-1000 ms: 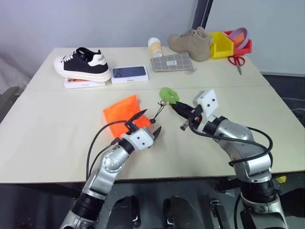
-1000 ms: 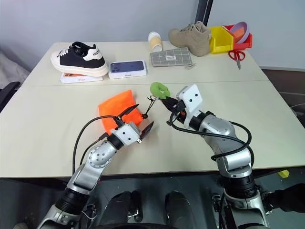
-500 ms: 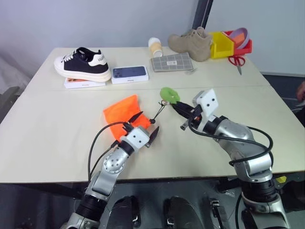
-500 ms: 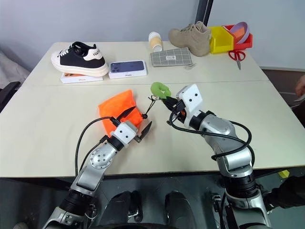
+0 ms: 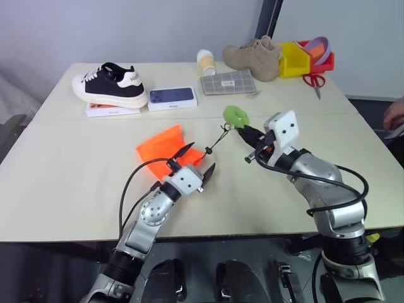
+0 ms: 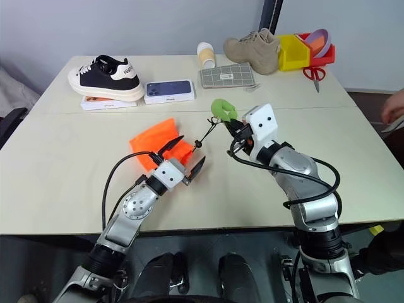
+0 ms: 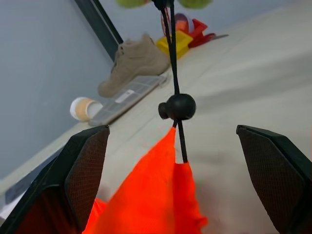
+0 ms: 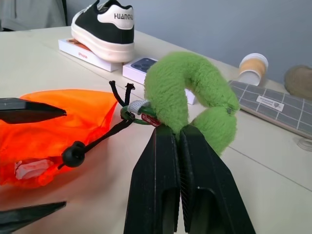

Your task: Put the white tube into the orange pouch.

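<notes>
Nearest the front edge of the pale table (image 5: 57, 189), the left end effector (image 5: 197, 163) stood with its two black fingers spread wide, holding nothing, one finger on either side of the near corner of the orange pouch (image 5: 165, 146). The pouch lay near the middle of the table, its dark cord (image 5: 214, 142) stretched taut up and away through a round black toggle (image 7: 179, 107). In the right wrist view a pale shape with reddish marks (image 8: 30, 168) showed through the fabric, apparently the white tube inside the pouch, though I couldn't be certain. The right end effector (image 5: 245, 131) was pinched tight on the fuzzy green disc (image 5: 235, 115) at the cord's end, held up off the table.

Toward the far edge sat a black and white sneaker (image 5: 108, 84) on a flat box (image 5: 111, 110), then a phone box (image 5: 172, 97), a grey checked pad (image 5: 228, 82), a cream container (image 5: 205, 62) and a tan boot (image 5: 254, 58). At the far right corner were a yellow bin (image 5: 291, 59), a red bin (image 5: 318, 52) and red-handled scissors (image 5: 312, 81). A person's hand (image 5: 395, 115) showed beyond the right edge. Behind stood a plain grey wall (image 5: 126, 28) with a dark post (image 5: 267, 17).
</notes>
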Tool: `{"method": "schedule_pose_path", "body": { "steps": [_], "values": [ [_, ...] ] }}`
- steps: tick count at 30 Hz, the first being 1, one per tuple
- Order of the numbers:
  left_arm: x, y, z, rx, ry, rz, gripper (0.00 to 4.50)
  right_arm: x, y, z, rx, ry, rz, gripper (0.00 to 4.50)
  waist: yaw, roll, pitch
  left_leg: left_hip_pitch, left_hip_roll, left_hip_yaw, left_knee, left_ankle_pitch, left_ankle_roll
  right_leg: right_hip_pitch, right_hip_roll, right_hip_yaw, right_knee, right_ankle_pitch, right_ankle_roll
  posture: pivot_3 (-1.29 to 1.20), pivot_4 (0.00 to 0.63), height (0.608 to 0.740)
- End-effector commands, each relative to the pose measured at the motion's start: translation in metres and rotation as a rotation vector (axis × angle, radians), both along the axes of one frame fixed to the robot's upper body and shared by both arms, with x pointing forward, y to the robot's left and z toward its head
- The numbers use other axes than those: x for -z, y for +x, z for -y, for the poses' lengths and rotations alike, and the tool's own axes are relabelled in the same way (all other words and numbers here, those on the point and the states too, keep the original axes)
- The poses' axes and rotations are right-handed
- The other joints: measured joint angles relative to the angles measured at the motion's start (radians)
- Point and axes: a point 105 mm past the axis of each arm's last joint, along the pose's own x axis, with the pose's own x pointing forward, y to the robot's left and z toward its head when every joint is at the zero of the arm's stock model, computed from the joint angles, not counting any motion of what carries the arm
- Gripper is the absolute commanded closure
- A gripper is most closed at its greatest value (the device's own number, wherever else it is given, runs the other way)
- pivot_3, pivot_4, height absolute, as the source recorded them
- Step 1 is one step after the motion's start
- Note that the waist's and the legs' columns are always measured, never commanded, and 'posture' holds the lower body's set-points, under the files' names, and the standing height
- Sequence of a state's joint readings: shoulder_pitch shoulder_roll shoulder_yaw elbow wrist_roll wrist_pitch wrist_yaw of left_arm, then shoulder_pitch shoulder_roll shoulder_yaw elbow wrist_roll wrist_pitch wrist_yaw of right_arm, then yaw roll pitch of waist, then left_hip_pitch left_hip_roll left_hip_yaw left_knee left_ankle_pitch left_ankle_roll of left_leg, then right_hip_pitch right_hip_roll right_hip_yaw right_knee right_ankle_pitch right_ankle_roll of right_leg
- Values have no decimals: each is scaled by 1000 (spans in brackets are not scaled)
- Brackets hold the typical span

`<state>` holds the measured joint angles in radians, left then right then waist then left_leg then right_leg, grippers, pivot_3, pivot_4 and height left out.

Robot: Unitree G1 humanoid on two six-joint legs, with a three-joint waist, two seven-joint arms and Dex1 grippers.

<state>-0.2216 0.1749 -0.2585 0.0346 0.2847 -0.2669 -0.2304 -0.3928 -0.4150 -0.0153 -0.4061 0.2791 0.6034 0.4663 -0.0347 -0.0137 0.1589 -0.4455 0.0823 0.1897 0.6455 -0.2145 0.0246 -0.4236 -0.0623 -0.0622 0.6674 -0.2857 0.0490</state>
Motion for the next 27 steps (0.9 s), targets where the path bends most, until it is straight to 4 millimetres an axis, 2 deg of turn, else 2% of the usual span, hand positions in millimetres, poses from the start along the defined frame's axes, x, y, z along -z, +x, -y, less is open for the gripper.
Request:
{"method": "schedule_pose_path", "body": {
  "steps": [1,13,21,27],
  "values": [
    [-13,3,6,11,-58,23,48,-9,-1,3,9,0,43,4500,0,0,0,0,0,0,0,0,0,0,0,0,0,0,0,0,150,740],
    [-26,15,11,133,-258,-141,48,-8,-2,2,5,-6,41,4500,0,0,0,0,0,0,0,0,0,0,0,0,0,0,0,0,150,740],
    [-23,12,17,191,-256,-198,48,-7,-3,1,4,-6,38,4500,0,0,0,0,0,0,1,0,0,0,1,0,0,0,1,0,150,740],
    [-25,11,20,225,-162,-170,48,-6,-3,0,2,-4,37,4500,0,0,0,0,0,0,1,0,0,0,1,0,0,0,1,0,150,740]
  ]
}}
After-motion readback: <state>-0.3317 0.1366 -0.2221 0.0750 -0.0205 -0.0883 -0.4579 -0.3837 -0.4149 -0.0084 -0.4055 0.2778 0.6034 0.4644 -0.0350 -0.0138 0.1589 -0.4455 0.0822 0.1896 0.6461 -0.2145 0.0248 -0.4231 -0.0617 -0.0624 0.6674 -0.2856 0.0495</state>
